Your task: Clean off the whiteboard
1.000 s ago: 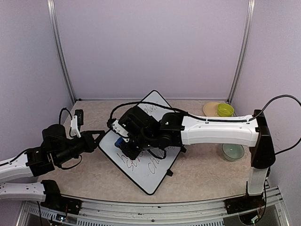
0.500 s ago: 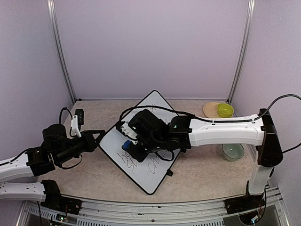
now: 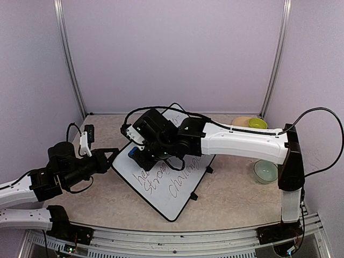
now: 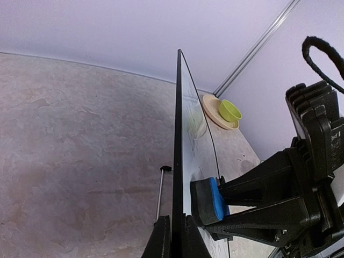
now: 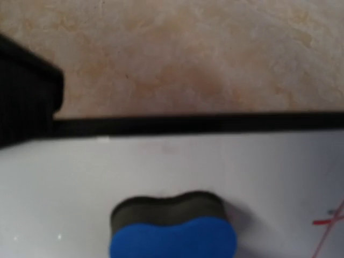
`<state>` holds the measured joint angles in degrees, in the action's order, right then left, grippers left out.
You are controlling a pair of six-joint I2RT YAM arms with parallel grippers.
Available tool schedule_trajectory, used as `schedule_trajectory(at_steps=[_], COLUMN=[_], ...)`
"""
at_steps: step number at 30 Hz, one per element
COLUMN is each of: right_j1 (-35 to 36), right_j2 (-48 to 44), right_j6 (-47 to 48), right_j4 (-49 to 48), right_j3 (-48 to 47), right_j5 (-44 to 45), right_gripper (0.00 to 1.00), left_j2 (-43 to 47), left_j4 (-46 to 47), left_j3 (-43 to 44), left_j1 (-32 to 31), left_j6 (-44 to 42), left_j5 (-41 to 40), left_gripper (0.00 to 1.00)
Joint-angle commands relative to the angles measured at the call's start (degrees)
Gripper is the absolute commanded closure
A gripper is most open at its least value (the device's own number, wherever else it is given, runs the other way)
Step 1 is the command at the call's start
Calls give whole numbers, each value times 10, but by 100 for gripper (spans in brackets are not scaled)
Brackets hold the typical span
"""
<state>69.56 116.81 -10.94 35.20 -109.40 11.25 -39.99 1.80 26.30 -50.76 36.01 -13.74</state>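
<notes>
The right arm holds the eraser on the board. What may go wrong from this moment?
1. The left jaws pinch only the thin edge of the whiteboard; a push from the eraser may shift it or pull it free.
2. The eraser, in the right jaws, sits close to the frame; one more stroke may run off onto the table.
3. The writing lower down is unwiped and may be missed.

Pale lilac walls [image 3: 172,54] are closing in the bench [image 3: 231,201] at 9, 12 and 3 o'clock. Two slim metal posts [image 3: 69,59] are standing in the back corners, at 11 and 1 o'clock. Soft, even light is falling on the bench's beige, marbled top. A metal rail [image 3: 177,239] is running along the 6 o'clock edge.
</notes>
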Motion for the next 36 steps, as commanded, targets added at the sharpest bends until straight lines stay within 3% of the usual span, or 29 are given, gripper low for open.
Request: schedule_trajectory(at_steps=[1,6,17,36], right_j1=[-12,-16,-28,-29], right_j2=[39,37,-19,-3], right_j6=[11,6,-35,-32], right_j4=[10,8,-40,-47], right_j3=[-34,-25,144,127], right_j5=[17,15,12,-8], right_gripper=[77,77,78,78], left_j2=[7,7,7,20], left_j4=[8,7,8,8], left_j3=[-9,-9,-16,-48], left_j1=[-6,-6,-6,-6], left_j6=[5,2,-1,24], left_j5=[23,21,16,11], left_gripper=[100,100,100,100])
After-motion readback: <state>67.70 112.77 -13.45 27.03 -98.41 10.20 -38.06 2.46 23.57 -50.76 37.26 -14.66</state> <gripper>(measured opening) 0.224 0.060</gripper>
